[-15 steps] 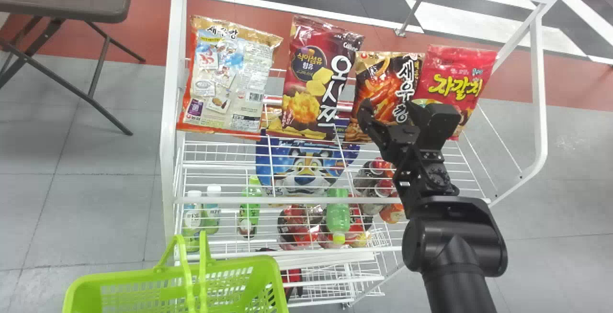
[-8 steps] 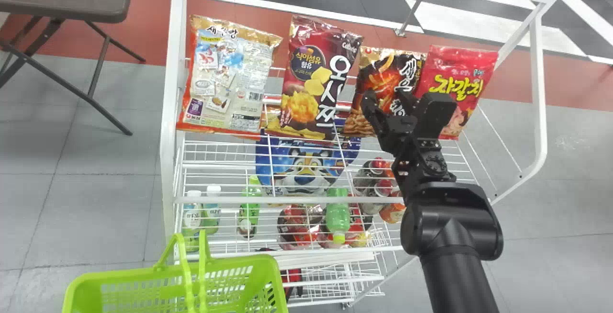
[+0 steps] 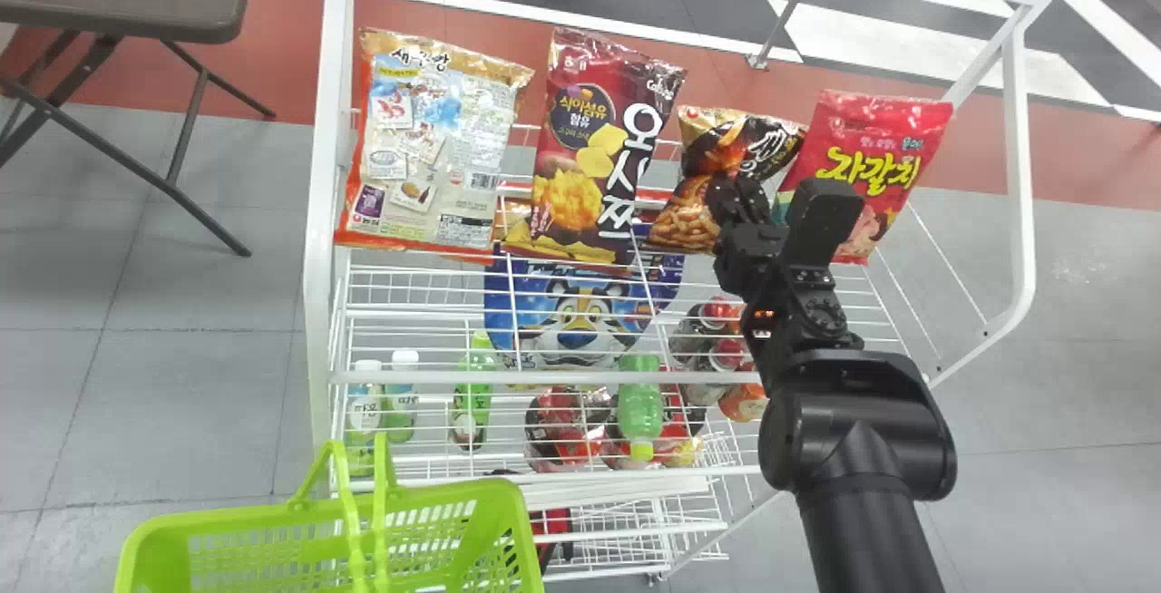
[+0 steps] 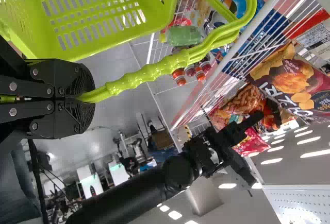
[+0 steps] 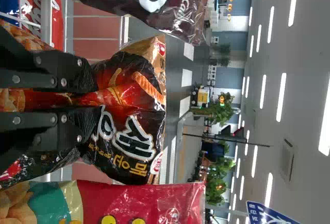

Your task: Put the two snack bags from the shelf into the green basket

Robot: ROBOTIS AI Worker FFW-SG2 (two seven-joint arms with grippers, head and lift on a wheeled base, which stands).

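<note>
The white wire shelf [image 3: 544, 379] carries four snack bags along its upper level. The green basket [image 3: 453, 497] is just in front of the shelf's left part, its open top offering room. On the shelf, left to right, stand an orange-edged bag [image 3: 431, 149], a maroon bag [image 3: 590, 149], a black bag [image 3: 739, 144] and a red bag [image 3: 871, 158]. Only a narrow gap parts the black bag from the maroon one, and the red bag's edge crowds its other side; open room lies between the red bag and the shelf's right frame. Over the shelf's right part, the right hand [image 3: 746, 199] grips the black bag, creasing its middle. The left hand [image 4: 85, 98], before the shelf, is closed on the basket handle [image 4: 149, 74].
</note>
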